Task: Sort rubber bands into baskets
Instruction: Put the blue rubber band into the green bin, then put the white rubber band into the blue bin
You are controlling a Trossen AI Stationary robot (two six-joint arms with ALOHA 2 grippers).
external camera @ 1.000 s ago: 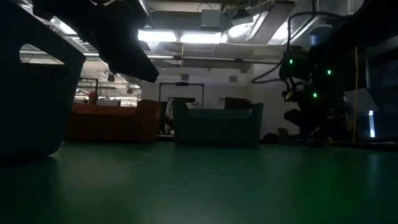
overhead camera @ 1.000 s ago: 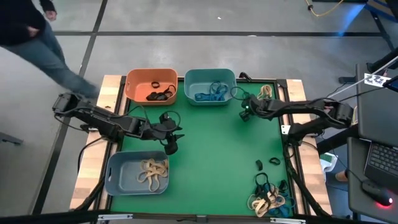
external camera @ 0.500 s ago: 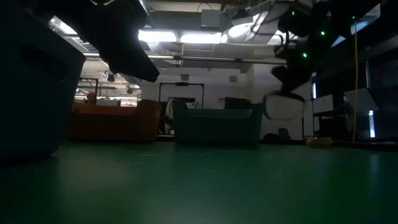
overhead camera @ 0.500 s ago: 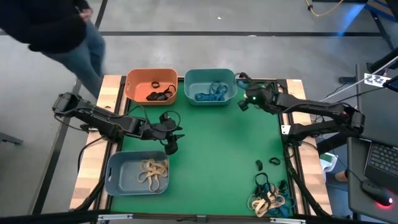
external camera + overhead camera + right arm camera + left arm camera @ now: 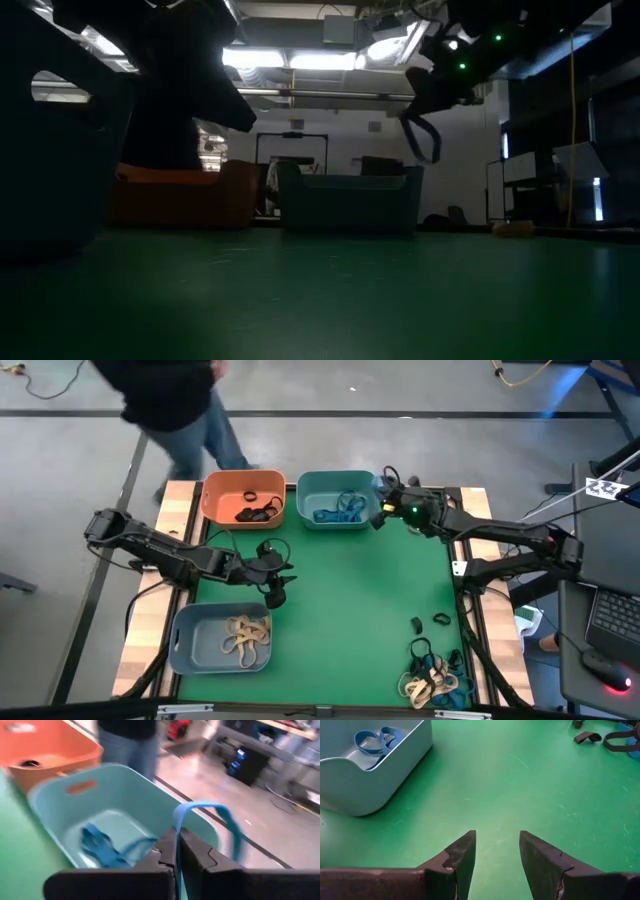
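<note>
Green worktop (image 5: 340, 600): we're partway. Right gripper (image 5: 177, 845), pinched on a blue rubber band (image 5: 227, 827), sits above teal basket (image 5: 338, 499). Left gripper (image 5: 496, 851), parted and empty, waits. Unsorted pile (image 5: 432, 670) remains far from teal basket.

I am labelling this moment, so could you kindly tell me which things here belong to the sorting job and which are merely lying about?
Belonging to the job:
- orange plastic basket, black bands inside
- teal plastic basket, blue bands inside
- grey-blue plastic basket, tan bands inside
- blue rubber band pinched in the right gripper
- unsorted pile of rubber bands
- left gripper, open, empty

Lying about:
- laptop
- person passing by
</note>
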